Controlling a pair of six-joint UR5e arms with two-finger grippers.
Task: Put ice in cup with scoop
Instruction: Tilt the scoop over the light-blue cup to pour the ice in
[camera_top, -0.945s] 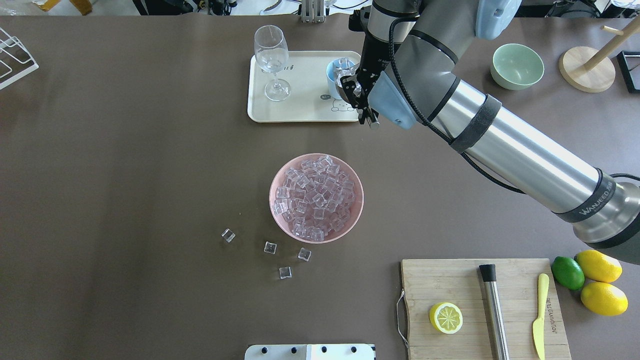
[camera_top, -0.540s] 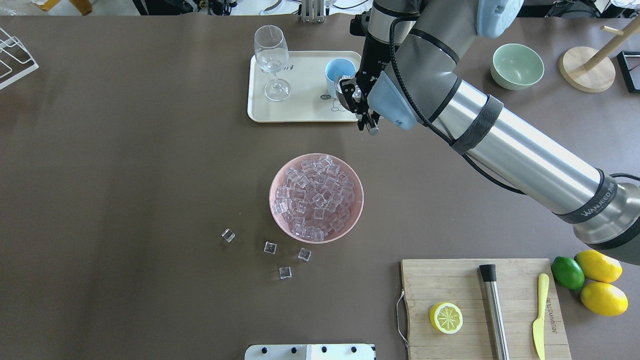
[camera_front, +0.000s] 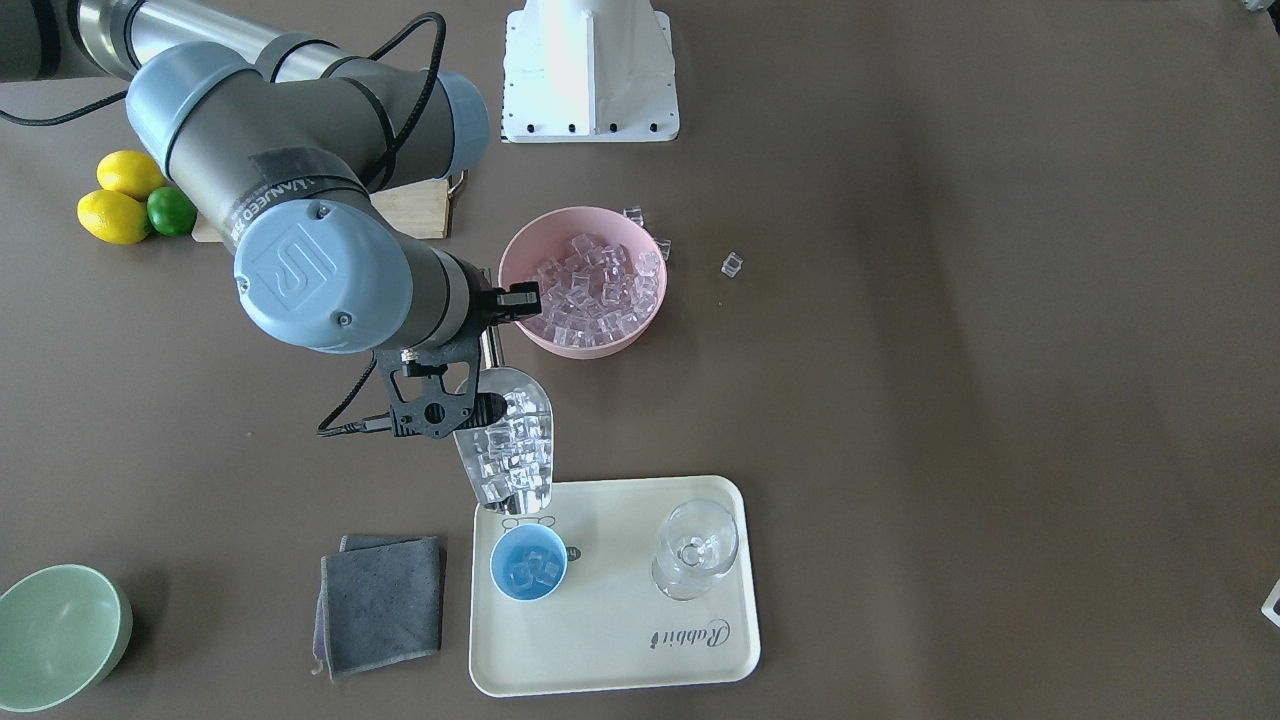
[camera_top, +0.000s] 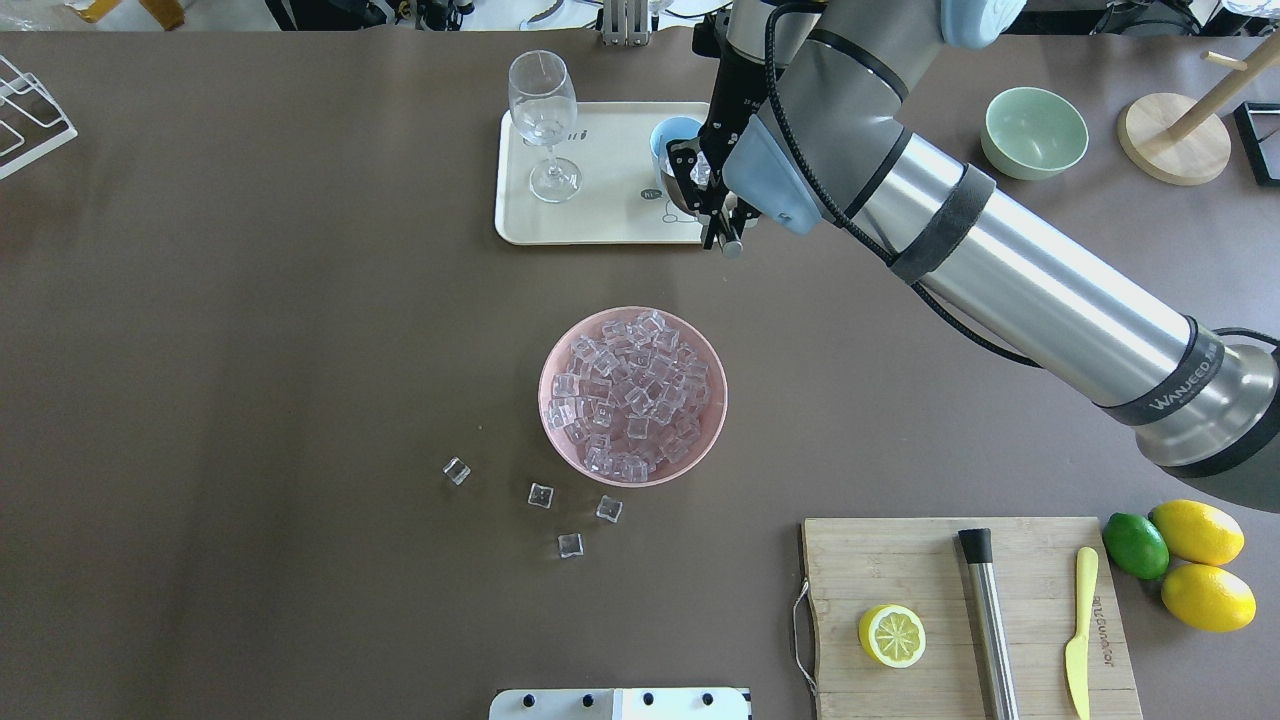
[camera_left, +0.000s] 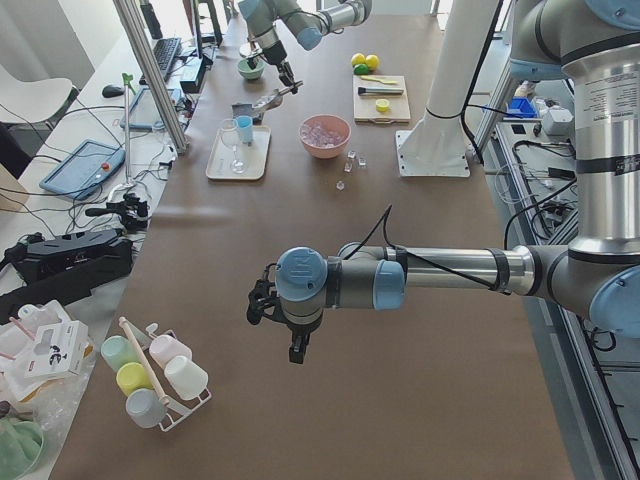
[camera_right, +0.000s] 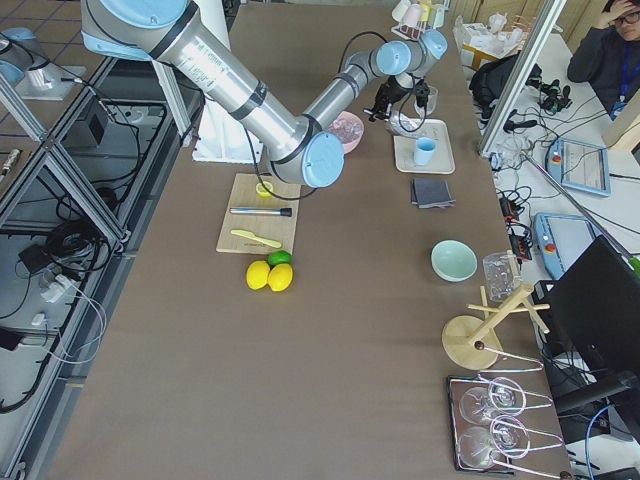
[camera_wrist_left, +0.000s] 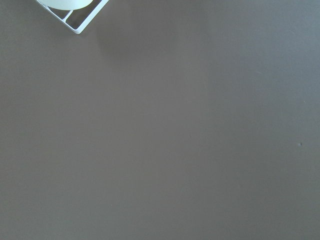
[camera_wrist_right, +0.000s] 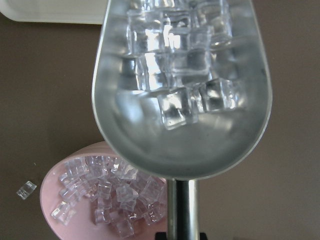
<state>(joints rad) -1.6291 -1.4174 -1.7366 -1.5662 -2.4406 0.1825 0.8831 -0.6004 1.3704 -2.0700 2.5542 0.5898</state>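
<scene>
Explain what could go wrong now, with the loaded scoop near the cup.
1. The scoop looks wider than the cup, so ice may miss it and land on the tray.
2. The scoop holds many cubes and the cup is small; it may overflow.
3. Stray cubes might strike the glass close by.

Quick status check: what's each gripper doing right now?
Left gripper: empty, but whether it is open or closed cannot be told; it shows only in the left side view.
Right gripper: closed on the handle of the scoop, which is loaded with ice.
</scene>
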